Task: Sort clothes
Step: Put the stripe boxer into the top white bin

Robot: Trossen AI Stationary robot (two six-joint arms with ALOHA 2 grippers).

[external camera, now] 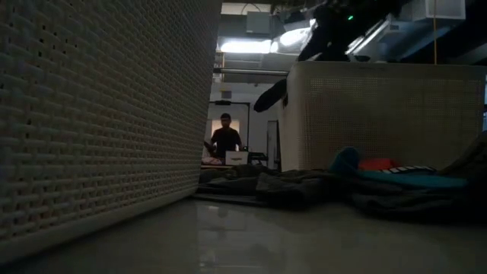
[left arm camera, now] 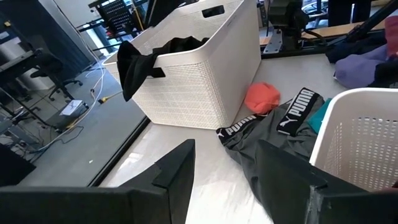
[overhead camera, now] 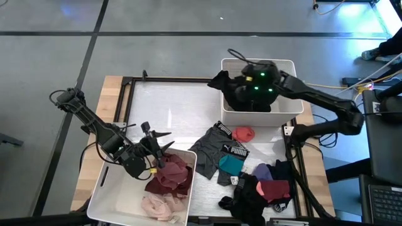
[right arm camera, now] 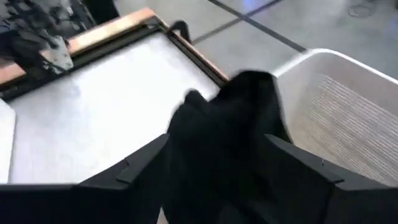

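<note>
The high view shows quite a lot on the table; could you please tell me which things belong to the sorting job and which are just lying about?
Belonging to the job:
- clothes pile
- black garment draped over the far bin's rim
- maroon and pink garments
- far bin
- near bin
- right hand, above the far bin
- left hand, open

Lying about:
- cables beside the table

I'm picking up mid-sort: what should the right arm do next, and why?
Probably tuck in the black garment draped over the far bin's rim: the right gripper hangs over that bin, fingers apart, nothing visibly gripped. The left gripper waits by the near bin.
</note>
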